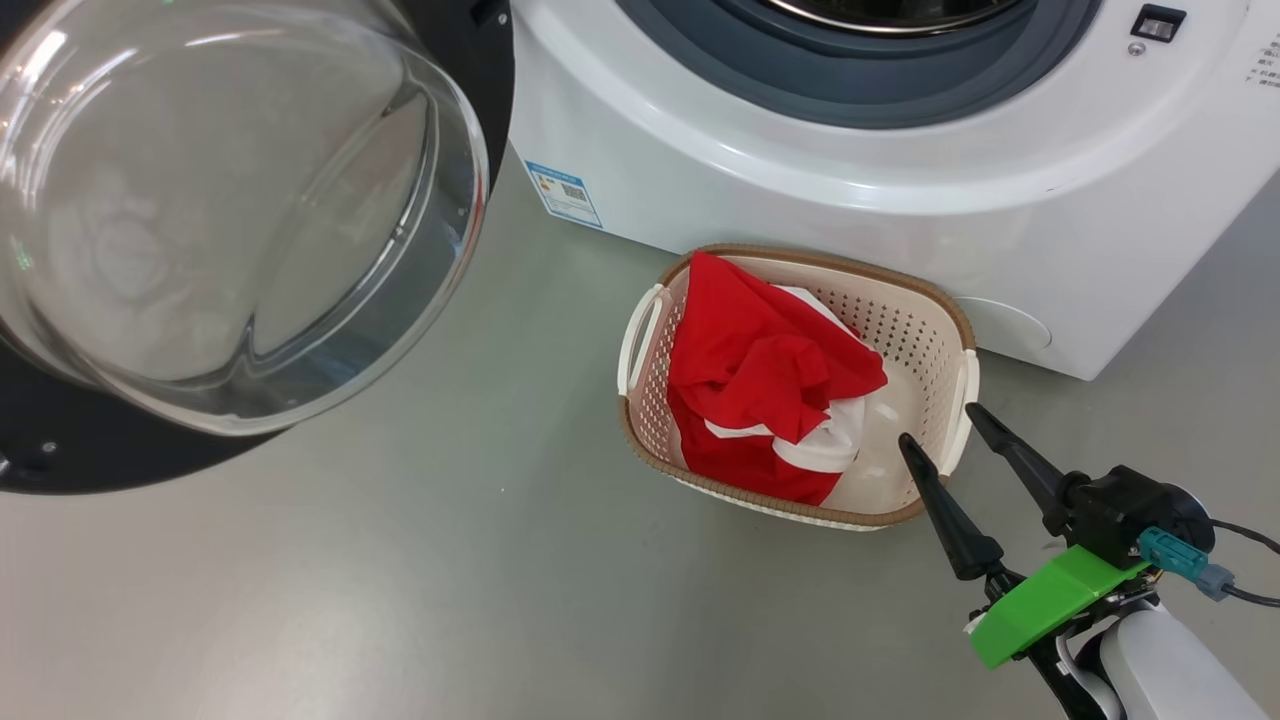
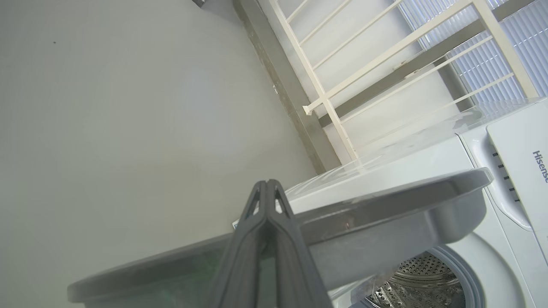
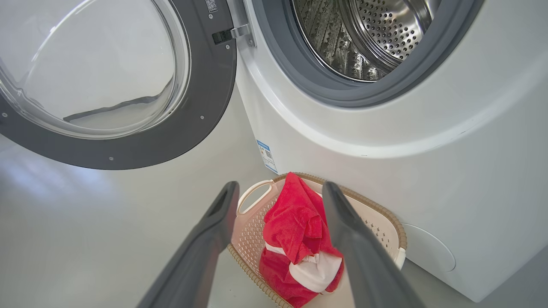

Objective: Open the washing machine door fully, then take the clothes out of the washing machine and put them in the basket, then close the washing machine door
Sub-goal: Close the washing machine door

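One washing machine (image 1: 800,150) spans twelve to two o'clock in the head view, standing on the grey floor (image 1: 450,580). In the right wrist view, the part of its steel drum (image 3: 372,34) that shows holds no cloth. Its single door (image 1: 230,220) hangs swung wide at ten o'clock, glass bowl bulging toward the camera, which leaves the mouth free for reaching in.

One basket (image 1: 940,300) sits on the floor close against the machine's front, at four o'clock from the blue label (image 1: 565,193). It is probably parked there so the carry from the drum is short. The clothes (image 1: 760,380) lie in it as one red heap with white parts, piled toward its nine o'clock side; how many garments make it up I cannot tell.

There are two grippers. The right gripper (image 1: 938,424) hovers at the basket's five o'clock corner, jaws spread wide and holding nothing, which fits the unloading being done. The left gripper (image 2: 266,185) has its jaws pressed together, empty. In the left wrist view its tips are poised by the door's grey rim, seen edge-on, likely placed to push it. By my reading, only closing the door remains.
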